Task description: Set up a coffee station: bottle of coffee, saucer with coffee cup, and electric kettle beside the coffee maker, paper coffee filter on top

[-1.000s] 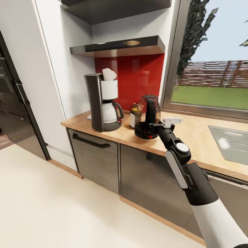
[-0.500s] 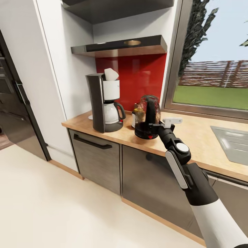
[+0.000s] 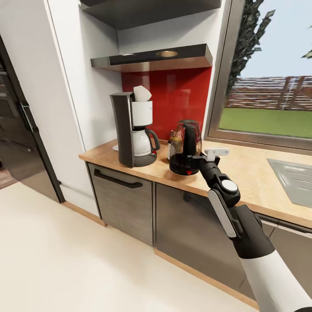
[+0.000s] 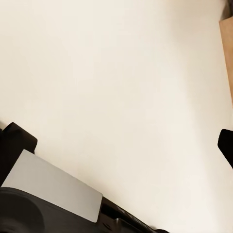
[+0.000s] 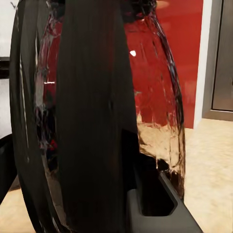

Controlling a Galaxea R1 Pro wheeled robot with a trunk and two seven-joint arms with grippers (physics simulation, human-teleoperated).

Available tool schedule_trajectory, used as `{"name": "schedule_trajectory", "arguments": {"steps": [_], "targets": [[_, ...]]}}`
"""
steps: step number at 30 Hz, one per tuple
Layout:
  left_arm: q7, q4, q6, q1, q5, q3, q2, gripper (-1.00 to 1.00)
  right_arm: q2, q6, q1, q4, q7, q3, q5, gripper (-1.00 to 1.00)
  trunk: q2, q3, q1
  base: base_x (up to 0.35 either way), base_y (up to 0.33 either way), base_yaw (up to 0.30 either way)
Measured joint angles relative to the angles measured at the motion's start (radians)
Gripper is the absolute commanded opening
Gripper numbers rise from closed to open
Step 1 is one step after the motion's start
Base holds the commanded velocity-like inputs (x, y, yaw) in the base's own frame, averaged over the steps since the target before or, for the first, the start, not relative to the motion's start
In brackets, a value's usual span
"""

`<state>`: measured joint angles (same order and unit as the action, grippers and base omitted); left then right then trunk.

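The black coffee maker (image 3: 132,130) stands on the light wood kitchen countertop (image 3: 242,173), with a pale paper coffee filter (image 3: 142,92) sticking out of its top. Just to its right is the glass electric kettle (image 3: 184,146), low over the counter. My right gripper (image 3: 197,158) is shut on its black loop handle (image 5: 92,121), seen very close in the right wrist view. A white edge of the saucer (image 3: 115,147) peeks out behind the coffee maker. The bottle of coffee is partly hidden behind the kettle, and the coffee cup is hidden. My left gripper (image 4: 116,145) hangs open over the floor.
The black kitchen shelf (image 3: 151,58) hangs above a red backsplash (image 3: 182,99). A window (image 3: 268,99) and a steel sink (image 3: 292,180) lie to the right. A dark fridge (image 3: 21,130) stands at the left, and cream floor (image 3: 65,260) spreads in front of the grey cabinets.
The whole view has shifted slightly. The kettle in my right gripper now stands closer to the coffee maker and partly covers the small bottle that showed between them.
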<state>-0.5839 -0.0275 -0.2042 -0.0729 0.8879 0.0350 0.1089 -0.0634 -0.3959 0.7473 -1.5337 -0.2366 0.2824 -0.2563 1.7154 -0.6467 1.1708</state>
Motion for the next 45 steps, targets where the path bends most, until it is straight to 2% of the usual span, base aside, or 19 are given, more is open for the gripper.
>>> {"name": "schedule_trajectory", "arguments": {"steps": [45], "targets": [[0.000,0.000,0.000,0.000,0.000,0.000,0.001,1.00,0.000,0.000,0.000,0.002,0.000,0.000,0.000,-1.00,0.000,0.000,0.000,0.015,0.041,0.000]]}}
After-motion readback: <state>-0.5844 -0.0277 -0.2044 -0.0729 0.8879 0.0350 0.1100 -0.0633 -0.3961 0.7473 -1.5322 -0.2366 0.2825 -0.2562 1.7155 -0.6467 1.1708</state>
